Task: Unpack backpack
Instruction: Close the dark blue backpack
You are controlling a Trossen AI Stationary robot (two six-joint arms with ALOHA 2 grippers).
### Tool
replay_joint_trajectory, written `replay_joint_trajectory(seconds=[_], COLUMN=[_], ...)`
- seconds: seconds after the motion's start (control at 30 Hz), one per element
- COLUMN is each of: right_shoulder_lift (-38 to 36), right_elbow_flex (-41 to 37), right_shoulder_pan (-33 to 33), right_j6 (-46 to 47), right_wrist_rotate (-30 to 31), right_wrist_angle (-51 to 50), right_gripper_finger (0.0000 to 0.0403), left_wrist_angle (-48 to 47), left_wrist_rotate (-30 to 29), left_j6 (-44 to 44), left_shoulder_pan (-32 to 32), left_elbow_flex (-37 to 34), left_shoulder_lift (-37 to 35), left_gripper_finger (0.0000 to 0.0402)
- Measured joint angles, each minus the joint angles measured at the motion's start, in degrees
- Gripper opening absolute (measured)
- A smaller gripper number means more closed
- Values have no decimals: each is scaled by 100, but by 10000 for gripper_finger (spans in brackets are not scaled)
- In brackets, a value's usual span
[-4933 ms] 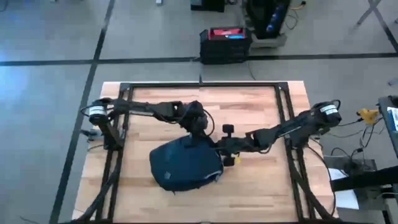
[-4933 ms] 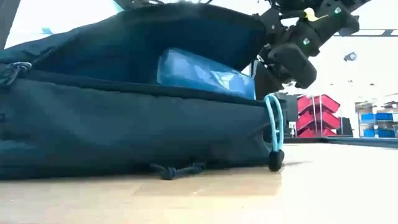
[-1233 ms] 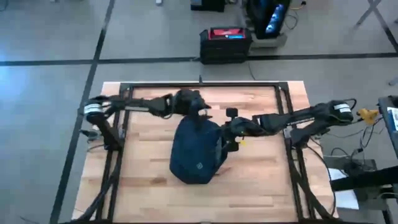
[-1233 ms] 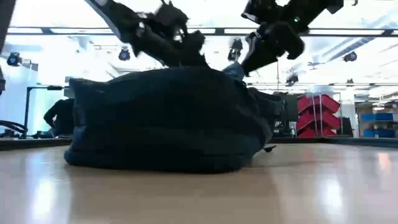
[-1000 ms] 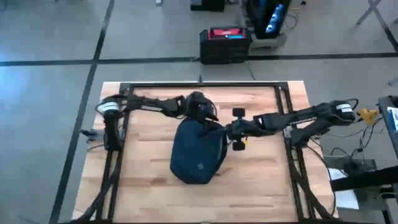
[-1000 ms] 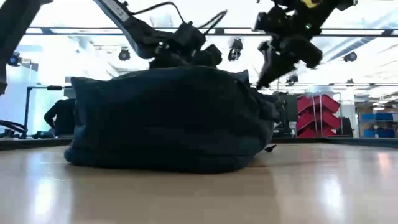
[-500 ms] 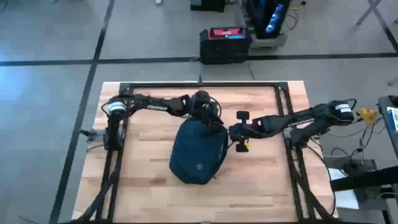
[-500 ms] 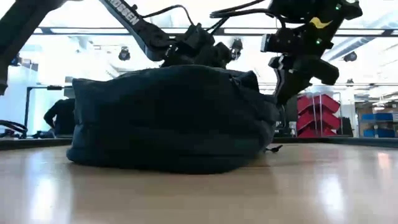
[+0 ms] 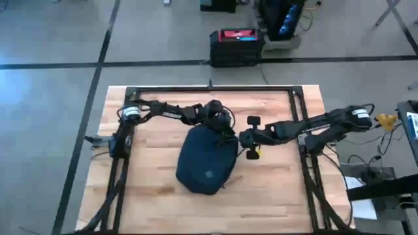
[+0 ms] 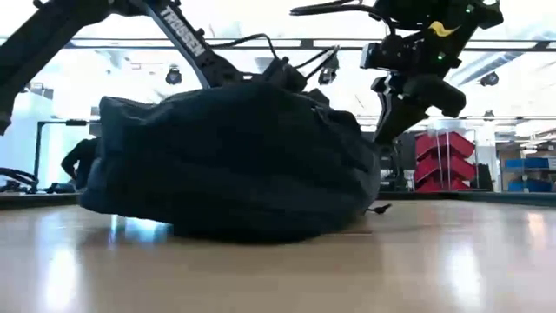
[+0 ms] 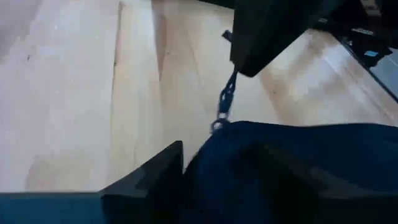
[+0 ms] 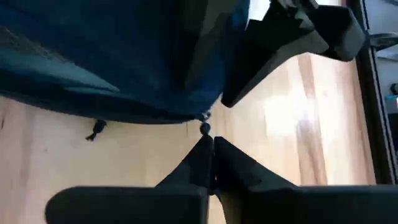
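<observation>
The dark navy backpack [image 9: 208, 163] lies in the middle of the wooden table, its small light logo patch [image 9: 209, 173] facing up. In the low view the backpack [image 10: 234, 165] stands tipped, its bottom at the table's left raised off the wood. My left gripper [image 9: 222, 128] is down at the backpack's far end, with navy fabric [image 11: 280, 168] across the lower right of its wrist view. My right gripper [image 12: 211, 149] stands at the backpack's far right corner, shut on a zipper pull [image 12: 204, 129]. What is inside the backpack is hidden. My right gripper pinches the free end of the zipper pull's cord [image 12: 207, 138] between its two shut fingertips. It comes from the table's right side, slanting down. The cord [image 11: 225, 102] runs straight and taut from the backpack's edge up to the fingers, clear of the table.
A black frame [image 9: 209, 88] runs around the tabletop, with rails along both sides. Bare wood [image 9: 150, 196] lies left, right and near of the backpack. On the floor beyond the far edge stands a black crate [image 9: 236, 46].
My left gripper has gone down onto the backpack's far end. The backpack has tipped, its bottom at the table's left lifting off the wood while its right side stays down. My right gripper keeps its hold on the zipper pull.
</observation>
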Motion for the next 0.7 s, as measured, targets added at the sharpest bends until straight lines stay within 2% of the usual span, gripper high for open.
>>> replay_joint_trajectory(seconds=[0.1,0.13,0.3,0.6,0.63,0.7], right_shoulder_lift=[-27,-50,-173,8,44,90], right_elbow_flex=[0,0,0,-26,-28,-33], right_shoulder_pan=[20,40,191,811,869,929], right_j6=[87,115,302,836,836,832], right_wrist_rotate=[0,10,21,3,46,544], right_wrist_angle=[0,-4,-6,49,51,43], right_gripper_finger=[0,0,0,0,0,0], left_wrist_angle=[-20,-23,-86,-274,-293,-372], left_wrist_rotate=[-111,-115,-262,-353,-334,-323], left_j6=[54,54,61,147,174,210], left_shoulder_pan=[-1,-1,41,319,328,327], left_elbow_flex=[-4,-4,-9,-31,-31,-31], left_shoulder_lift=[0,0,-43,-497,-528,-594], left_gripper_finger=[38,21,4,1,1,0])
